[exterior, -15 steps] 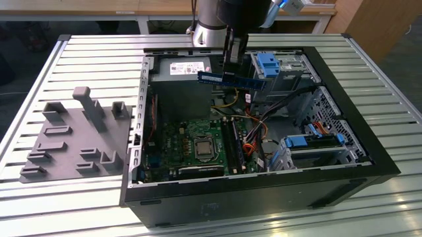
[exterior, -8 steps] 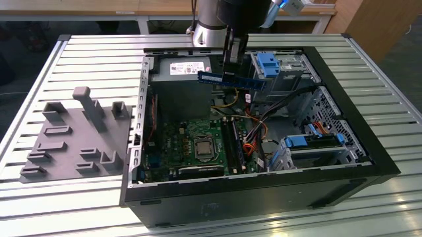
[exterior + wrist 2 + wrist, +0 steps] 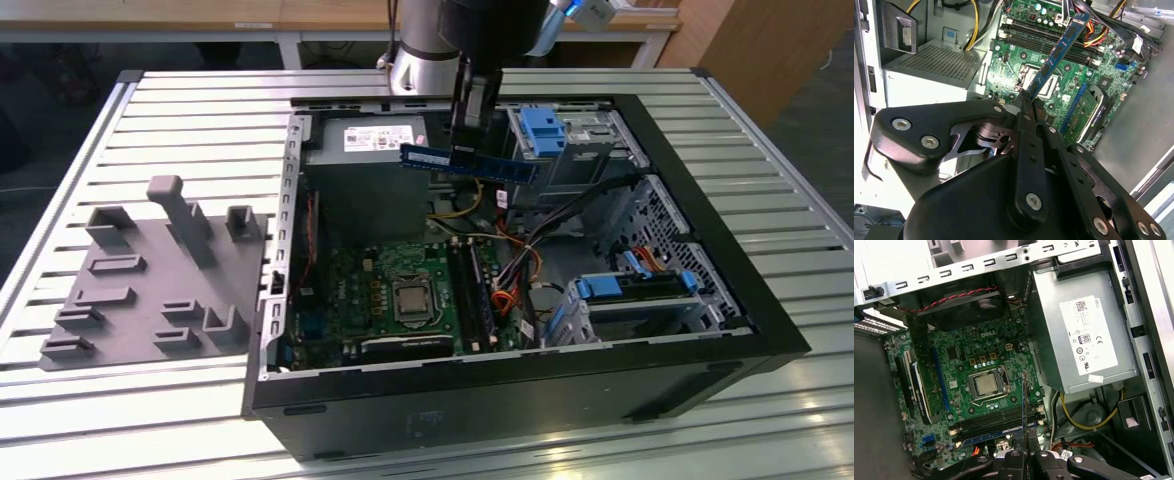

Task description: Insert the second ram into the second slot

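The second ram, a thin dark-blue strip with a white label, hangs level above the open computer case, over its back half. My gripper is shut on it from above. In the second wrist view the black fingers pinch the middle of the ram, which sticks out over the green motherboard. The first wrist view shows the ram edge-on above the black memory slots. Another blue strip sits in the row beside them. In the exterior view the slots lie well below the ram, toward the front.
A grey power supply sits at the back of the case and a processor socket lies beside the slots. Loose cables and blue drive-bay clips crowd the exterior view's right. A grey fixture plate lies outside, on the exterior view's left.
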Tool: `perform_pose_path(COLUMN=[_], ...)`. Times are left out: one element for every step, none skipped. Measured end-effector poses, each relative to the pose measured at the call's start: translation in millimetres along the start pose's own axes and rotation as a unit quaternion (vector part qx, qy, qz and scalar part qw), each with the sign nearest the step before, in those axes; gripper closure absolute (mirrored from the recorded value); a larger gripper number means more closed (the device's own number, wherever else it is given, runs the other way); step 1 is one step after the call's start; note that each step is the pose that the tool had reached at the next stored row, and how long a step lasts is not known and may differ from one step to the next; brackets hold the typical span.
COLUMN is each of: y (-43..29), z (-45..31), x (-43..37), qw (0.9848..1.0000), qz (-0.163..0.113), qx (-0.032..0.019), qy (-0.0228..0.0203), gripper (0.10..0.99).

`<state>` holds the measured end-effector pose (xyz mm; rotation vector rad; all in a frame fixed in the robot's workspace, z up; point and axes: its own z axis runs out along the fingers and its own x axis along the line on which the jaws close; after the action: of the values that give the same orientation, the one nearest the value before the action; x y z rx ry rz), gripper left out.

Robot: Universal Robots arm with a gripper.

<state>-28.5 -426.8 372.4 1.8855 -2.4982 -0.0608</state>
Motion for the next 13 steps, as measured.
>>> perform_pose_path(y=[0.0,0.0,0.0,0.0,0.0,0.0,0.0,0.0,0.0,0.0,0.0,0.0,0.0], z=[0.0,0.0,0.0,0.0,0.0,0.0,0.1,0.0,0.1,0.1,0.1,0.1,0.1], x=[0.0,0.0,0.0,0.0,0.0,0.0,0.0,0.0,0.0,0.0,0.0,0.0,0.0], qw=[1.0,1.0,1.0,1.0,1.0,1.0,1.0,1.0,1.0,1.0,1.0,1.0,1.0], qz=[0.001,0.001,0.002,0.002,0.003,0.003,0.004,0.004,0.005,0.005,0.006,0.006,0.007], qx=[0.0,0.0,0.0,0.0,0.0,0.0001,0.0001,0.0001,0.0001,0.0001,0.0001,0.0001,0.0001], qy=[0.0,0.0,-0.0001,-0.0001,-0.0001,-0.0001,-0.0002,-0.0002,-0.0002,-0.0002,-0.0002,-0.0002,-0.0003], gripper=[0.953,0.953,0.953,0.953,0.953,0.953,0.953,0.953,0.953,0.953,0.953,0.953,0.953])
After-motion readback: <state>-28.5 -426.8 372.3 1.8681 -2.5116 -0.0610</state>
